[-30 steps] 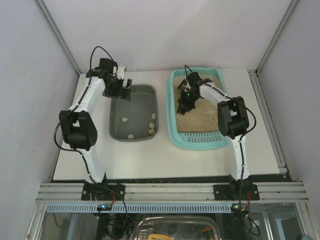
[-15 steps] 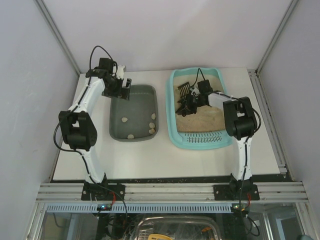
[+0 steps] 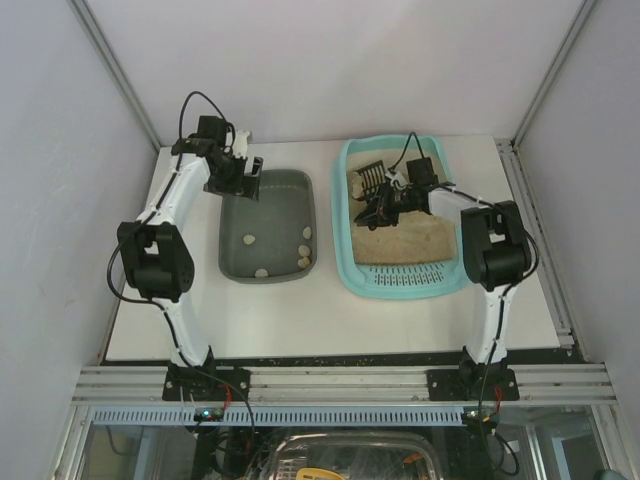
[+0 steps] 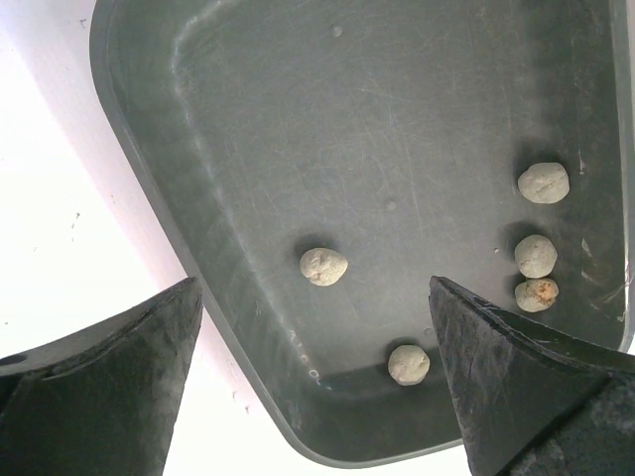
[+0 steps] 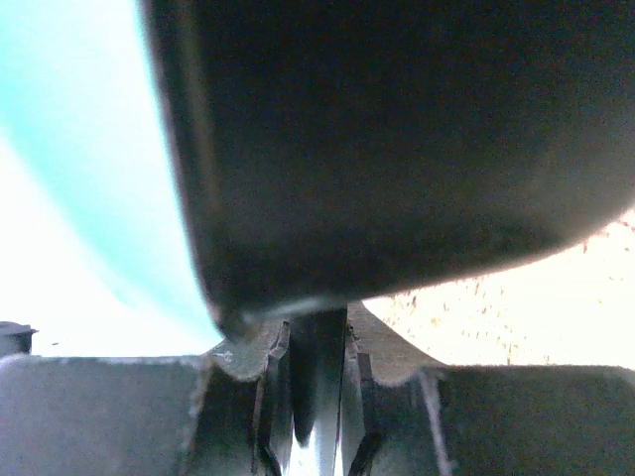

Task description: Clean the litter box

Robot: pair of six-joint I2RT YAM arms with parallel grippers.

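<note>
The light-turquoise litter box (image 3: 345,250) holds beige litter (image 3: 400,240) at the right of the table. My right gripper (image 3: 390,205) is low over the litter, shut on the handle of a black slotted scoop (image 3: 372,178) whose head lies at the box's far left. In the right wrist view the scoop (image 5: 397,129) fills the top, its handle (image 5: 317,367) is pinched between my fingers, and turquoise wall (image 5: 79,149) and litter (image 5: 516,297) show behind. My left gripper (image 3: 245,180) is open and empty over the dark grey tray (image 3: 232,262).
The dark grey tray (image 4: 218,248) holds several pale round clumps, such as one (image 4: 323,266) in the middle and one (image 4: 544,182) at the right wall. White table (image 3: 300,320) lies in front of both trays. Metal frame posts stand at the table's far corners.
My right wrist has swung to the right and the scoop's slotted head has moved slightly away from the box's far left corner. The left arm has not moved.
</note>
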